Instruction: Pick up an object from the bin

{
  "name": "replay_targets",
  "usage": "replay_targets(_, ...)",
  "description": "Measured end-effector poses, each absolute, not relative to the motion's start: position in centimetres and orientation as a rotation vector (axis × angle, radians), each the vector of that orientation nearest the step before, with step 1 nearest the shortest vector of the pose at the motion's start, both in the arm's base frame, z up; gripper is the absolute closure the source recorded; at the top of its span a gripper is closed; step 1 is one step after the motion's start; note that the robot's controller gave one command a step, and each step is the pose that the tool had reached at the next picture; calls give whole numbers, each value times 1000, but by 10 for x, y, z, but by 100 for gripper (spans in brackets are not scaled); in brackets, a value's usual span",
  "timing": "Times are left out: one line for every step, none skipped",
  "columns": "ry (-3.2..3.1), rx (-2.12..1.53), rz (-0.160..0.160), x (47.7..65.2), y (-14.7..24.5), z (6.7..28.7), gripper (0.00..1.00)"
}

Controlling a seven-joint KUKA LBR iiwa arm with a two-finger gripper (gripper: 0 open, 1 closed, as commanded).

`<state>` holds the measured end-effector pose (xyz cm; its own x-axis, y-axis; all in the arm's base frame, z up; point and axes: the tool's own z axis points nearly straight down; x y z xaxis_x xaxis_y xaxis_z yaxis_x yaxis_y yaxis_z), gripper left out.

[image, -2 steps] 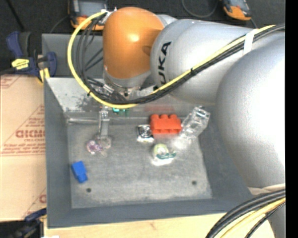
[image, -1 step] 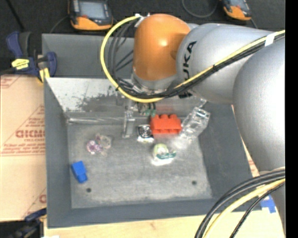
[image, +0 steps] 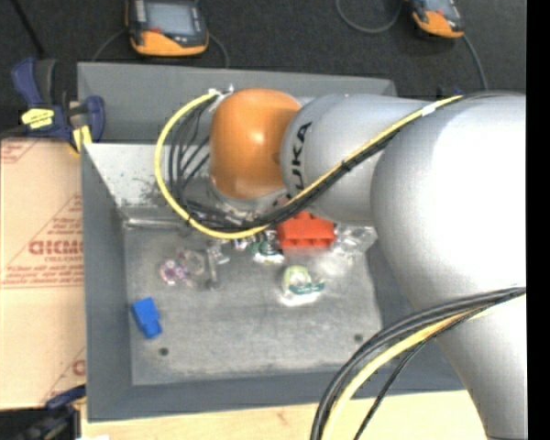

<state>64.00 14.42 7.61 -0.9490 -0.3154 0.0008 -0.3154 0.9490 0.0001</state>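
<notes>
Grey arm (image: 440, 200) looms nearest me, its orange wrist cover (image: 247, 145) low beside a red brick in the bin (image: 257, 351); I cannot tell how the jaws stand, and I judge nothing lifted yet.

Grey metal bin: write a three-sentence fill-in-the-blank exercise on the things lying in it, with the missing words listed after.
1. The small blue block lies near the lower ____ corner of the grey metal bin in the camera view.
2. The studded plastic brick just under the arm's orange cover is ____.
3. The round white-and-green thing lies just ____ that brick in the camera view.

Missing words: left; red; below.
</notes>
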Motion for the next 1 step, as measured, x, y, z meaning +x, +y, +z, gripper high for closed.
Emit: replay_targets(-3107,494,-3,642,145,79,100)
